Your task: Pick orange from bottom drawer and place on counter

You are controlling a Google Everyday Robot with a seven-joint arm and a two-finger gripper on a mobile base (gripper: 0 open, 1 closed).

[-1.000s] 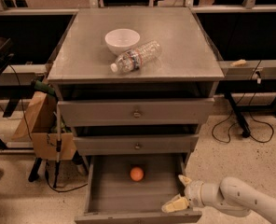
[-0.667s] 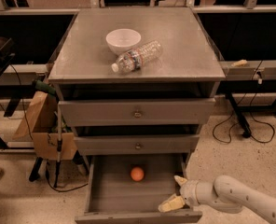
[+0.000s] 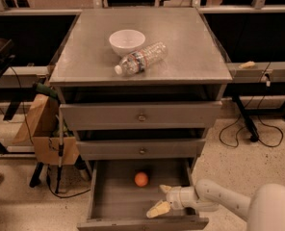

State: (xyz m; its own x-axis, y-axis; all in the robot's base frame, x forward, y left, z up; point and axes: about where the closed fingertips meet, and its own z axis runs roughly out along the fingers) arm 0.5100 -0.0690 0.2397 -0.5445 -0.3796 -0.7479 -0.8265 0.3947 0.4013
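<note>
Inside the pulled-out bottom drawer (image 3: pixel 109 201), the gripper (image 3: pixel 161 199) hangs with fingers spread and empty, apparently lined up to grasp the orange (image 3: pixel 141 179) at its 11 o'clock. Farther off, at 12 o'clock, the counter (image 3: pixel 186 37) carries a white bowl (image 3: pixel 127 41) and a toppled water bottle (image 3: pixel 141 59).

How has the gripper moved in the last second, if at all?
Yes. The gripper, fingers open, has shifted left across the bottom drawer, away from its right wall and closer to the orange, which has not moved.
</note>
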